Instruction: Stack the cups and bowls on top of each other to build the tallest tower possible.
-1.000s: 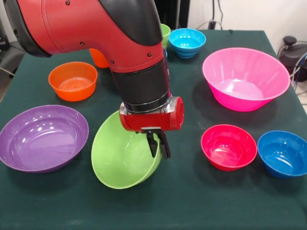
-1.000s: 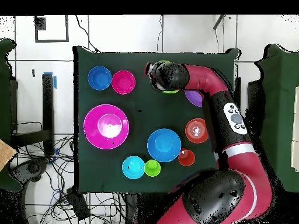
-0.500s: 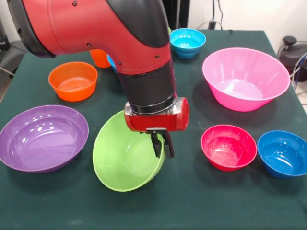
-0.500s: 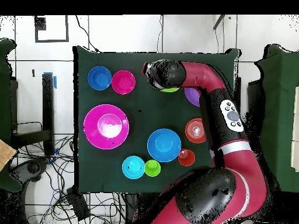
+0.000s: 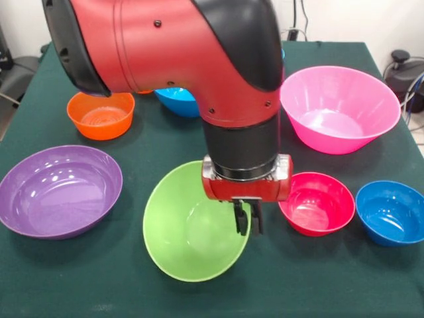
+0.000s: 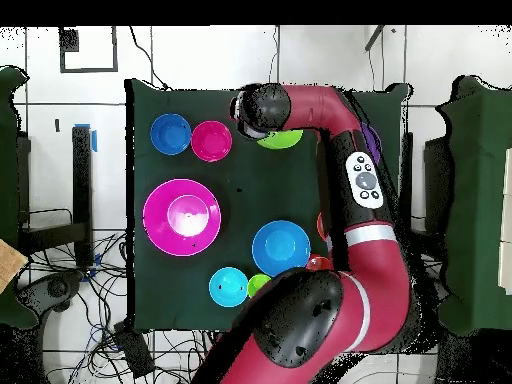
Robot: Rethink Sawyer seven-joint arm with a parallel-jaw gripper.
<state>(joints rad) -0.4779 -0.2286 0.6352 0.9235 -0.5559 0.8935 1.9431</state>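
— Low at centre frame, what is being held?
— The lime green bowl (image 5: 192,232), tilted, is pinched at its rim by the end effector (image 5: 248,222).
— Next?
— Carriage onto another bowl seems required.

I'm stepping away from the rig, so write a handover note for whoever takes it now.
Gripper: shut on the green bowl's rim, bowl tilted.
Front view: purple bowl and orange bowl to its left; red bowl, small blue bowl and pink bowl to its right; large blue bowl behind the arm.
Done: nothing stacked.
Left: the whole tower.
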